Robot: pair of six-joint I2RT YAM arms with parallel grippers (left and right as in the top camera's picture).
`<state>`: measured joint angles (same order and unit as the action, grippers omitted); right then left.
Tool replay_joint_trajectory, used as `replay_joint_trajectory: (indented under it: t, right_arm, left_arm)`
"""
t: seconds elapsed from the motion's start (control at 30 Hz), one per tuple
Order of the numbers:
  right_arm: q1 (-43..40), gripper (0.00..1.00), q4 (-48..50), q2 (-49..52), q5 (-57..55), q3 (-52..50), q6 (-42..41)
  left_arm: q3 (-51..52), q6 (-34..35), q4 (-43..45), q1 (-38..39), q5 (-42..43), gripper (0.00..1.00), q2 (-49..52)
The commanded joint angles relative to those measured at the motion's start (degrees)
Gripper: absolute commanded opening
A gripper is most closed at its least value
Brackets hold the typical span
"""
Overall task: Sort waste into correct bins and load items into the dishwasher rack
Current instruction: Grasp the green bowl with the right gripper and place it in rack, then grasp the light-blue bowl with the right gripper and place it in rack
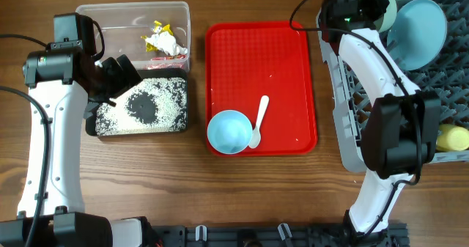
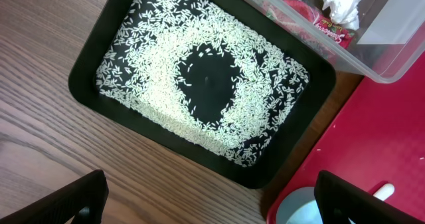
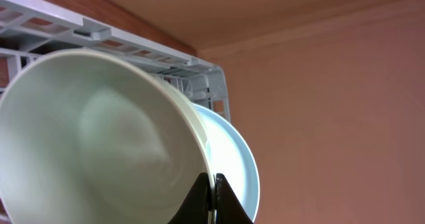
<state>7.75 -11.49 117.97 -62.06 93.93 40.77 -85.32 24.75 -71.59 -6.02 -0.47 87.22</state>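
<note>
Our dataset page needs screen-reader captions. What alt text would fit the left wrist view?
A black tray of white rice grains, spread in a ring around a bare centre, sits on a wooden table. At upper right a clear tub holds a red wrapper and white tissue; a red tray lies right, and the open left gripper's fingers frame the bottom corners.
</note>
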Motion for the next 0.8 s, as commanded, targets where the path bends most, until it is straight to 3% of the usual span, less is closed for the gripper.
replay_joint_trajectory:
  t: [0.0, 0.33, 0.6, 0.67, 0.7, 0.77]
  right_arm:
    - [-0.2, 0.04, 1.4, 1.9, -2.3, 0.1, 2.8]
    - [0.5, 0.04, 1.0, 2.7, -1.8, 0.1, 1.1]
    - [1.6, 0.07, -5.0, 2.7, 1.9, 0.1, -3.3]
    - [3.0, 0.33, -4.8, 2.7, -0.8, 0.1, -3.2]
    - [4.1, 0.54, -3.2, 2.7, -2.7, 0.1, -3.2]
    - [6.4, 0.72, 0.8, 2.7, -5.0, 0.1, -2.4]
  left_arm:
    - [0.2, 0.1, 0.2, -0.3, 0.5, 1.0, 0.2]
    - [0.2, 0.1, 0.2, -0.3, 0.5, 1.0, 0.2]
    - [0.2, 0.1, 0.2, -0.3, 0.4, 1.0, 0.2]
    - [0.2, 0.1, 0.2, -0.3, 0.5, 1.0, 0.2]
    - [0.2, 0.1, 0.2, -0.3, 0.5, 1.0, 0.2]
    - [0.2, 0.1, 0.2, -0.3, 0.4, 1.0, 0.2]
